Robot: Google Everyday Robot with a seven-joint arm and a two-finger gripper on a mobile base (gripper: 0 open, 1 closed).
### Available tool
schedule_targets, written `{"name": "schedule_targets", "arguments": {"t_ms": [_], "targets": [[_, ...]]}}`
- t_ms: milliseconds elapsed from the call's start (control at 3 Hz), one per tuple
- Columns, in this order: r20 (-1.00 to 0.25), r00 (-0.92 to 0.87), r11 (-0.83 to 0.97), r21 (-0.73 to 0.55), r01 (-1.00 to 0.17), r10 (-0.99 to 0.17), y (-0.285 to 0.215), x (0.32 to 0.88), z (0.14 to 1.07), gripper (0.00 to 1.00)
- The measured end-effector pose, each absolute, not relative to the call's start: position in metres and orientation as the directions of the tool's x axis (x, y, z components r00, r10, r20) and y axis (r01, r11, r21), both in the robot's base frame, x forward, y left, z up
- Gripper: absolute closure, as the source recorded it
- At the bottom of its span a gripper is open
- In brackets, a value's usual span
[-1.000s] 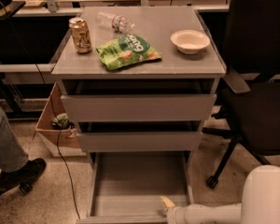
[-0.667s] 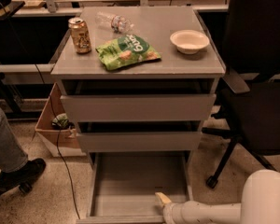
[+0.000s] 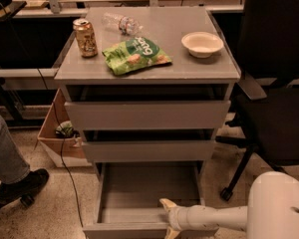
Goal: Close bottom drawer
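The bottom drawer (image 3: 139, 190) is pulled far out of the grey cabinet, showing a flat, empty grey tray; its plain front panel (image 3: 124, 230) lies at the lower edge of the view. My gripper (image 3: 168, 218) reaches in from the right on a white arm (image 3: 214, 217). Its pale fingers straddle the drawer's front panel, one fingertip (image 3: 165, 203) inside the tray and one (image 3: 170, 233) at the outer face. The fingers are spread apart, holding nothing.
The top drawer (image 3: 147, 114) and middle drawer (image 3: 147, 151) stand slightly out. On the cabinet top lie a can (image 3: 84, 38), a green chip bag (image 3: 135, 55), a plastic bottle (image 3: 120, 23) and a white bowl (image 3: 202, 44). A black office chair (image 3: 274, 113) stands right; a cardboard box (image 3: 57, 133) and a person's leg (image 3: 10, 168) are left.
My gripper has slid left along the drawer's front panel. The drawer has moved slightly inward.
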State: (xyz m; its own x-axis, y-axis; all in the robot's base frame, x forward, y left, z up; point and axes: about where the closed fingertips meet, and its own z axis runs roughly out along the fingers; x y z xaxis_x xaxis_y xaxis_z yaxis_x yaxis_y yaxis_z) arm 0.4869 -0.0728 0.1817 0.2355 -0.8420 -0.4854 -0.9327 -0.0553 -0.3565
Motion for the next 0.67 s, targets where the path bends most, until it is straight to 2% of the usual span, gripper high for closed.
{"name": "schedule_targets", "arguments": {"t_ms": [333,667], "targets": [[-0.481,0.267,-0.063,-0.399,-0.915,-0.835,-0.060,0.503,0.200,0.30],[-0.471,0.315,-0.089,-0.441,-0.893,-0.824,-0.041,0.521,0.217,0.53]]}}
